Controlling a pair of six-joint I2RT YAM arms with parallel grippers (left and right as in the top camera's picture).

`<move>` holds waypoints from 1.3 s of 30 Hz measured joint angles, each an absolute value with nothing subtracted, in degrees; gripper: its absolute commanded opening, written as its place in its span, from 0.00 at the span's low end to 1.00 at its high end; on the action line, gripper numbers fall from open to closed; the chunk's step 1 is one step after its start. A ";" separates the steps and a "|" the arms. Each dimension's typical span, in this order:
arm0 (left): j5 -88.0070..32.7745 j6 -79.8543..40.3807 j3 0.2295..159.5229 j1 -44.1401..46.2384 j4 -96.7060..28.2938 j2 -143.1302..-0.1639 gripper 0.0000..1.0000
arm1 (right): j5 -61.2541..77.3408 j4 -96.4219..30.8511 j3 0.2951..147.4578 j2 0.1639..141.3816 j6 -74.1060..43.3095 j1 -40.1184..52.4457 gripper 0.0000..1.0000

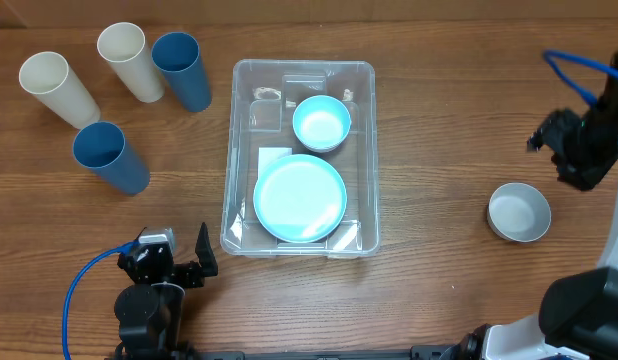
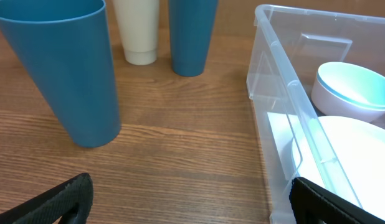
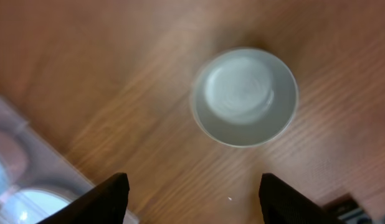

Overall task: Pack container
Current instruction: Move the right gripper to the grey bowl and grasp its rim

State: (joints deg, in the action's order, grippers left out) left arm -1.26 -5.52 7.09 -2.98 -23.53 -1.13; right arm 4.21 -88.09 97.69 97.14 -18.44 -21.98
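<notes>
The clear plastic container [image 1: 234, 150] sits mid-table and holds a light blue plate [image 1: 300, 197] and a light blue bowl [image 1: 321, 123]. It also shows at the right of the left wrist view [image 2: 273, 81]. A white bowl [image 1: 519, 212] stands alone on the table at the right and shows in the right wrist view [image 3: 244, 97]. My right gripper [image 3: 192, 202] is open and empty, raised above the table near that bowl. My left gripper [image 2: 192, 202] is open and empty, raised at the front left of the container.
Two blue cups [image 1: 182, 70] [image 1: 109, 157] and two cream cups [image 1: 129, 60] [image 1: 57, 88] stand at the back left. In the left wrist view the near blue cup [image 2: 61, 68] stands close ahead on the left. The table is wood.
</notes>
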 measured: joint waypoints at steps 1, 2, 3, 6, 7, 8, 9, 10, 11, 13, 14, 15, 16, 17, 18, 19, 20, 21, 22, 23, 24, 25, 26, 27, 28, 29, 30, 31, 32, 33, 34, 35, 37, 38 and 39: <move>-1.28 -5.52 7.09 -2.98 -23.57 -1.13 1.00 | 4.47 -85.25 93.84 96.99 -18.68 -23.00 0.69; -1.28 -5.52 7.09 -2.98 -23.62 -1.13 1.00 | 4.82 -83.13 90.83 96.90 -18.90 -23.81 0.69; -1.28 -5.52 7.09 -2.98 -23.59 -1.13 1.00 | 5.54 -79.48 85.71 96.82 -19.27 -24.77 0.69; -1.28 -5.52 7.09 -2.98 -23.57 -1.13 1.00 | 6.79 -71.13 74.37 96.79 -20.38 -26.28 0.68; -1.28 -5.52 7.09 -2.98 -23.57 -1.13 1.00 | 6.96 -69.58 72.31 96.79 -20.95 -26.57 0.68; -1.28 -5.52 7.09 -2.98 -23.59 -1.13 1.00 | 7.07 -68.31 70.67 96.79 -21.21 -26.74 0.68; -1.28 -5.52 7.09 -2.98 -23.55 -1.13 1.00 | 7.22 -66.61 68.58 96.79 -21.76 -27.00 0.68; -1.28 -5.52 7.09 -2.96 -23.57 -1.13 1.00 | 7.25 -65.71 67.42 96.79 -22.28 -27.16 0.67; -1.28 -5.52 7.09 -2.98 -23.57 -1.13 1.00 | 7.22 -65.01 66.30 96.79 -22.68 -27.46 0.67; -1.28 -5.52 7.09 -2.98 -23.57 -1.13 1.00 | 7.11 -64.62 65.14 96.79 -23.07 -28.21 0.66; -1.28 -5.52 7.09 -2.98 -23.57 -1.13 1.00 | 6.98 -64.69 64.71 96.79 -23.31 -28.73 0.66; -1.28 -5.52 7.09 -2.98 -23.57 -1.13 1.00 | 6.57 -65.12 64.31 96.79 -23.75 -29.69 0.66; -1.28 -5.52 7.09 -2.98 -23.57 -1.13 1.00 | 6.17 -65.25 64.20 96.79 -24.03 -30.35 0.65; -1.28 -5.52 7.09 -2.98 -23.57 -1.13 1.00 | 5.63 -65.28 64.20 96.79 -24.43 -30.89 0.64; -1.28 -5.52 7.09 -2.98 -23.57 -1.13 1.00 | 4.84 -65.28 64.20 96.79 -25.15 -31.79 0.61; -1.28 -5.52 7.09 -2.98 -23.57 -1.13 1.00 | 4.45 -65.14 64.20 96.79 -25.56 -32.10 0.50; -1.28 -5.52 7.09 -2.98 -23.57 -1.13 1.00 | 3.81 -64.82 64.14 96.79 -25.89 -32.27 0.43; -1.28 -5.52 7.09 -2.98 -23.57 -1.13 1.00 | 3.53 -64.23 63.99 96.79 -26.06 -32.27 0.38; -1.28 -5.52 7.09 -2.98 -23.57 -1.13 1.00 | 3.40 -63.22 63.57 96.79 -26.24 -32.27 0.33; -1.28 -5.52 7.09 -2.98 -23.57 -1.13 1.00 | 3.18 -62.33 62.85 96.79 -26.59 -32.27 0.31; -1.28 -5.52 7.09 -2.98 -23.57 -1.13 1.00 | 3.01 -61.39 62.15 96.79 -26.76 -32.27 0.26; -1.28 -5.52 7.09 -2.98 -23.59 -1.13 1.00 | 2.90 -60.16 61.08 96.77 -26.83 -32.27 0.22; -1.28 -5.52 7.09 -2.98 -23.55 -1.13 1.00 | 2.83 -59.07 59.83 96.75 -26.70 -32.27 0.20; -1.28 -5.52 7.09 -2.98 -23.57 -1.13 1.00 | 2.74 -58.65 59.02 96.75 -26.83 -32.27 0.19; -1.28 -5.52 7.09 -2.98 -23.57 -1.13 1.00 | 2.72 -58.02 58.33 96.75 -26.92 -32.27 0.14; -1.28 -5.52 7.09 -2.98 -23.57 -1.13 1.00 | 2.68 -57.45 58.04 96.75 -26.72 -32.27 0.09; -1.28 -5.52 7.09 -2.98 -23.57 -1.13 1.00 | 2.70 -56.75 58.02 96.75 -26.65 -32.27 0.04; -1.28 -5.52 7.09 -2.98 -23.57 -1.13 1.00 | 2.68 -56.12 58.00 96.75 -27.03 -32.27 0.04; -1.28 -5.52 7.09 -2.98 -23.57 -1.13 1.00 | 2.92 -55.31 58.02 96.75 -26.61 -32.27 0.04; -1.28 -5.52 7.09 -2.98 -23.57 -1.13 1.00 | 3.07 -54.72 58.02 96.62 -26.61 -32.27 0.04; -1.28 -5.52 7.09 -2.98 -23.57 -1.13 1.00 | 3.20 -54.11 58.02 96.57 -26.55 -32.27 0.04; -1.28 -5.52 7.09 -2.98 -23.57 -1.13 1.00 | 3.66 -53.04 58.02 96.57 -26.55 -32.25 0.04; -1.28 -5.52 7.09 -2.98 -23.57 -1.13 1.00 | 4.43 -52.07 58.15 96.57 -26.28 -32.14 0.04; -1.28 -5.52 7.09 -2.98 -23.57 -1.13 1.00 | 4.78 -52.10 58.59 96.57 -26.09 -31.97 0.04; -1.28 -5.52 7.09 -2.98 -23.57 -1.13 1.00 | 5.15 -52.14 59.37 96.57 -25.80 -31.68 0.04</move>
State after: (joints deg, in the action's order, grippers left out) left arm -1.28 -5.52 7.09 -2.98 -23.57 -1.13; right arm 5.15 -52.14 59.37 96.57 -25.80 -31.68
